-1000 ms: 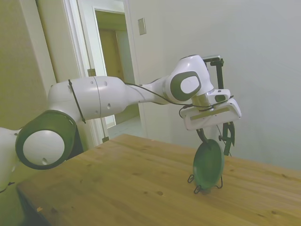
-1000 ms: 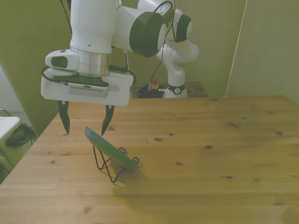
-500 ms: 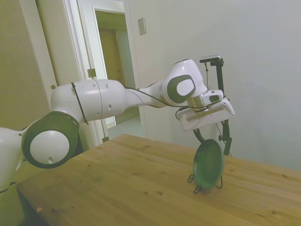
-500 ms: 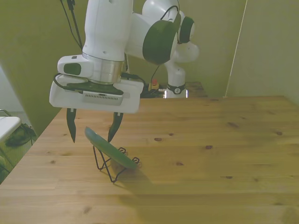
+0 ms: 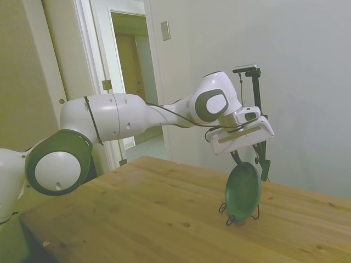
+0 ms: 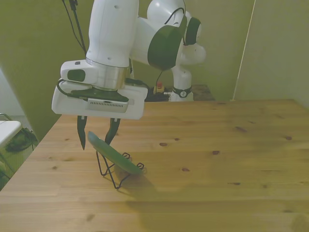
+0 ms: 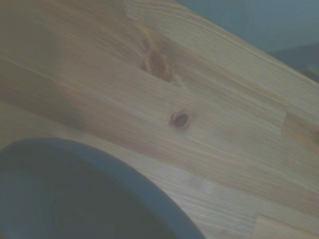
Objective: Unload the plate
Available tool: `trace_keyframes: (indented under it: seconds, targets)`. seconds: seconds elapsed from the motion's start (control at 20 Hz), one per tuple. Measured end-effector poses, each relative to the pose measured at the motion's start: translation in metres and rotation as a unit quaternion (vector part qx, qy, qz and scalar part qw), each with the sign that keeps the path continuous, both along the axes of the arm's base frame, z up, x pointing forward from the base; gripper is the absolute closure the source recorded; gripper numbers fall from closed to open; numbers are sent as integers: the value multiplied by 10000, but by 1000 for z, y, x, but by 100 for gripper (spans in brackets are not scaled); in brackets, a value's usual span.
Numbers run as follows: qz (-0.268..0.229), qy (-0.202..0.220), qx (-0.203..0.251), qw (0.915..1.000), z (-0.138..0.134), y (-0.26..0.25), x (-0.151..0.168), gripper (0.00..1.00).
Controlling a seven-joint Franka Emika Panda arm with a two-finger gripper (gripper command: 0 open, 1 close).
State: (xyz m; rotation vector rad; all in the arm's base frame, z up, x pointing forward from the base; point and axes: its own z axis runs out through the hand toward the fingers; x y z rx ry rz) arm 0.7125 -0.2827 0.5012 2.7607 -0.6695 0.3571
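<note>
Wooden table (image 6: 217, 183) surface, pale with dark knots, fills the near part of the front view. On it, toward the front view's left, stands the thin black wire stand (image 6: 112, 170). Its feet rest on the wood, and its loops show at the lower edge of the plate.

Dark green plate (image 6: 115, 154): it sits on edge in the wire stand, leaning, with its upper rim toward the front view's left and its lower rim down at the stand's loops. From the side view the plate (image 5: 242, 191) shows its round face, and the stand (image 5: 237, 215) shows as small black loops under it. In the wrist view the plate's rim (image 7: 99, 199) appears as a blurred dark curve against the wood grain.

My claw (image 6: 97, 137) hangs directly above the plate's upper rim. My two dark fingers (image 6: 81, 137) point down and stand apart, one on each side of the rim, straddling it. Whether either finger touches the plate cannot be determined.

Behind my arm stands a plain wall. In the side view an open doorway (image 5: 134, 93) lies beyond the table.
</note>
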Motion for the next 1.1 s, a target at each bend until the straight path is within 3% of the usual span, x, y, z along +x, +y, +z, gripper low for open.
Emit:
trace_keyframes:
  seconds: [0.75, 1.0, 1.1]
  targets:
    - [86, -53, -14, 9999, 4, 8, 1, 100]
    - [143, -219, 48, 9996, 36, 21, -2, 100]
    - [113, -241, 313, 9992, 55, 35, -7, 100]
